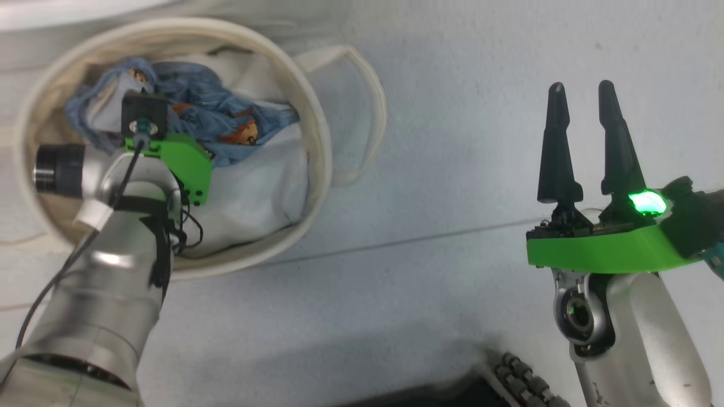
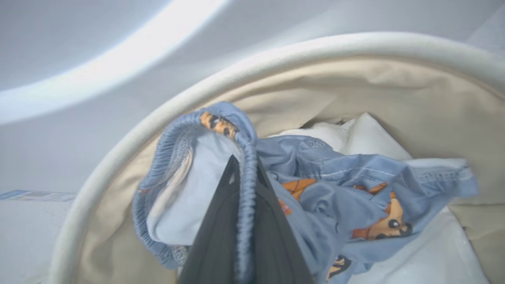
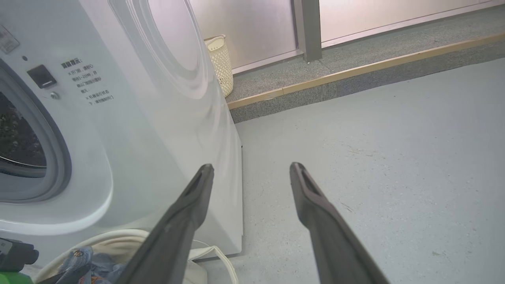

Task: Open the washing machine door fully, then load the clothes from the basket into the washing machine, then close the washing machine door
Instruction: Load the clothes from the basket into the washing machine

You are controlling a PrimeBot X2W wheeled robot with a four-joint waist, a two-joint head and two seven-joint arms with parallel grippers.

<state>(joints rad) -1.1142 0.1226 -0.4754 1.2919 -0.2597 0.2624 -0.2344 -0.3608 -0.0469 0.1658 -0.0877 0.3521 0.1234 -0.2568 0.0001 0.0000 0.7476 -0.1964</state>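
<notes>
The basket (image 1: 317,141) stands on the floor at the upper left of the head view, and my left arm (image 1: 113,271) reaches down into it. Inside lie the clothes: a crumpled light blue garment (image 1: 215,107) with orange marks. In the left wrist view my left gripper (image 2: 245,161) is shut on the ribbed waistband of that blue garment (image 2: 335,181). My right gripper (image 1: 581,87) hangs open over bare floor, right of the basket, holding nothing. Its wrist view shows the washing machine (image 3: 130,130) with its grey-ringed drum mouth (image 3: 23,138) uncovered. The washing machine door is out of view.
A plain white sheet (image 1: 254,186) lies under the blue garment in the basket. A basket handle (image 1: 367,113) loops out to the right. Behind the machine stands a cream perforated hamper (image 3: 219,59) by a raised carpeted step (image 3: 355,71). Grey floor (image 3: 375,157) stretches to the machine's right.
</notes>
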